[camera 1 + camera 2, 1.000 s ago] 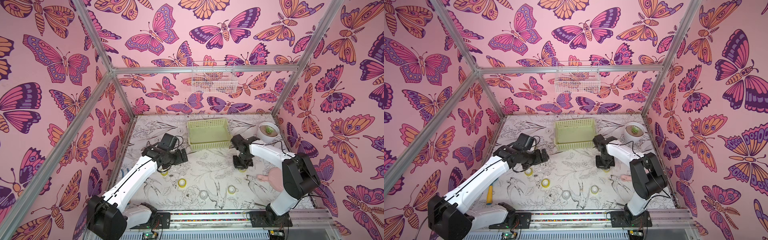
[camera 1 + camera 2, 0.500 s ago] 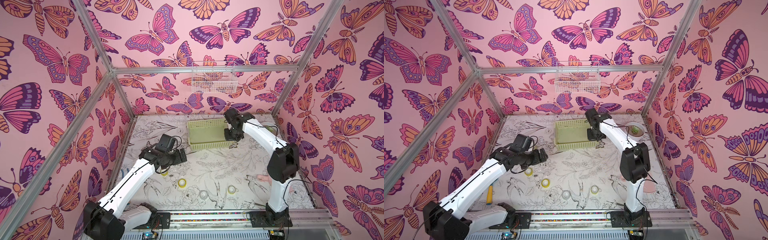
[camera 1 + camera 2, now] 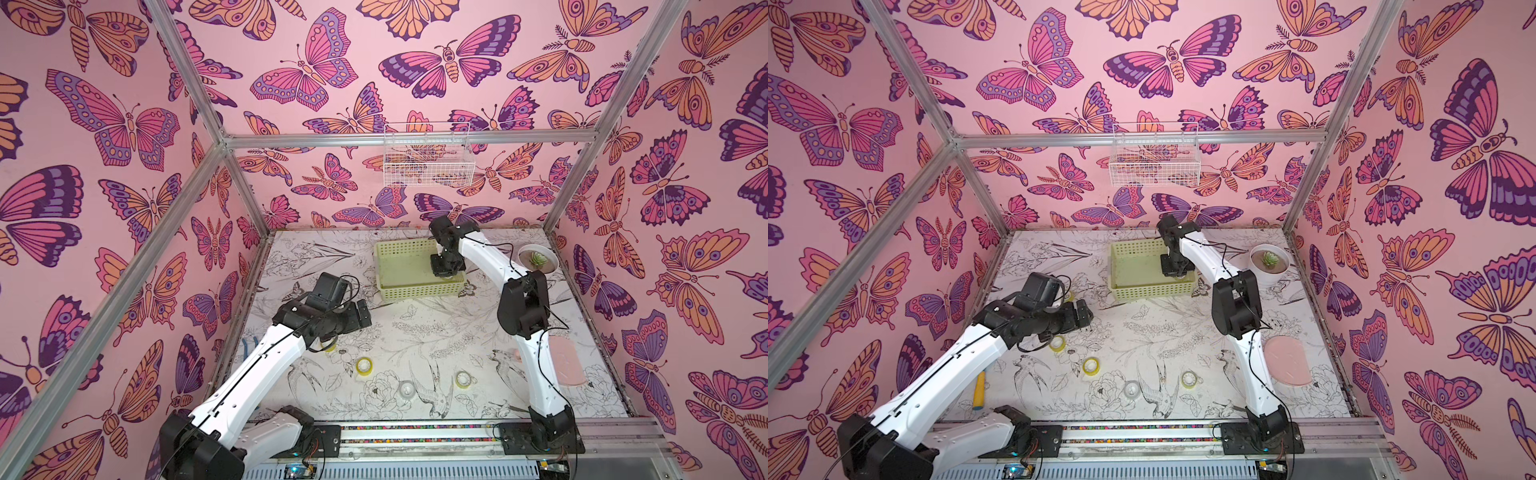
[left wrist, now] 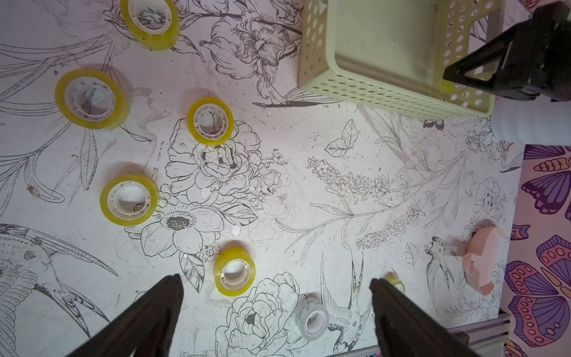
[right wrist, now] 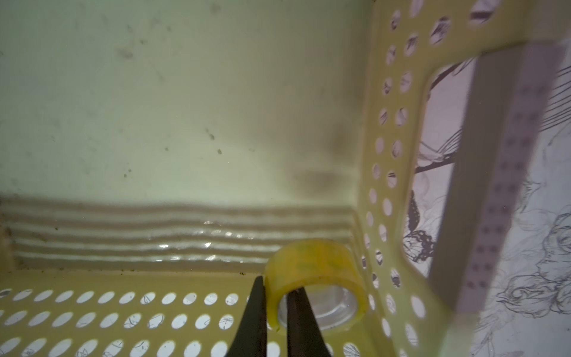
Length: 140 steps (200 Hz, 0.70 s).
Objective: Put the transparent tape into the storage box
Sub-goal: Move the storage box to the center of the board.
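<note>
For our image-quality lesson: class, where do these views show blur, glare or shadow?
Right wrist view: storage box wall blurred, glare streaks and shadow on its floor by the tape roll; left wrist view: table print sharp; both top views: evenly lit.

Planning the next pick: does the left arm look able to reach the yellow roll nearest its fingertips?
Likely yes: left gripper is open; the yellow roll lies flat, nothing covering it.
</note>
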Motion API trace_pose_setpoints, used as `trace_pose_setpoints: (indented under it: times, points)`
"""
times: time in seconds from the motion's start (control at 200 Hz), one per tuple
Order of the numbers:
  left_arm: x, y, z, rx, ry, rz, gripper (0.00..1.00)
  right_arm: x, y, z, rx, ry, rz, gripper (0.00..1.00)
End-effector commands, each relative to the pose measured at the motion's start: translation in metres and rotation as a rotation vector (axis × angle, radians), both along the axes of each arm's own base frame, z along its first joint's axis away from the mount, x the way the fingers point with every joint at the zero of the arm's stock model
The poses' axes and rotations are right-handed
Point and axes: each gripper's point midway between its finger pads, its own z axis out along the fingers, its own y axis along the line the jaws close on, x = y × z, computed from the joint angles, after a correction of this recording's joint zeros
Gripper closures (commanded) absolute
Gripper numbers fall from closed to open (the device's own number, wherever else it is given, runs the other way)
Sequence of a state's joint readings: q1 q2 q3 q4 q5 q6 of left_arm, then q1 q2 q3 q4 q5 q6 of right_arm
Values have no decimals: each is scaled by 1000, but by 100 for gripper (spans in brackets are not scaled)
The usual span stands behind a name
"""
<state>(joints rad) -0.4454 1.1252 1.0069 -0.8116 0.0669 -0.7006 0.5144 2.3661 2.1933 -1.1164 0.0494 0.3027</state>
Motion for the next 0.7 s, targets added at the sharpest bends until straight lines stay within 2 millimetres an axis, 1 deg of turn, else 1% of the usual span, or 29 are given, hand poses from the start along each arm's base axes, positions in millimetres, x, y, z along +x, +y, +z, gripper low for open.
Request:
trace_pose_setpoints:
  times: [0.0, 0.05, 0.13, 0.336, 0.496, 0.696]
  points:
    - [-1, 5, -6, 25, 14, 17, 0, -33, 14, 7, 20, 60, 73, 100]
    - [0, 4, -7, 30, 17, 15, 0, -46, 16, 5, 23, 78, 88, 100]
    - [2, 3, -8, 33, 22, 7, 0, -65, 15, 7, 25, 98, 103, 100]
    - [9, -1, -11, 44, 38, -4, 0, -121, 3, 7, 44, 150, 126, 100]
    - [11, -4, -13, 45, 52, -15, 0, -169, -17, 1, 19, 203, 147, 100]
    - [13, -7, -15, 39, 62, -22, 0, -214, -52, -3, -22, 245, 136, 100]
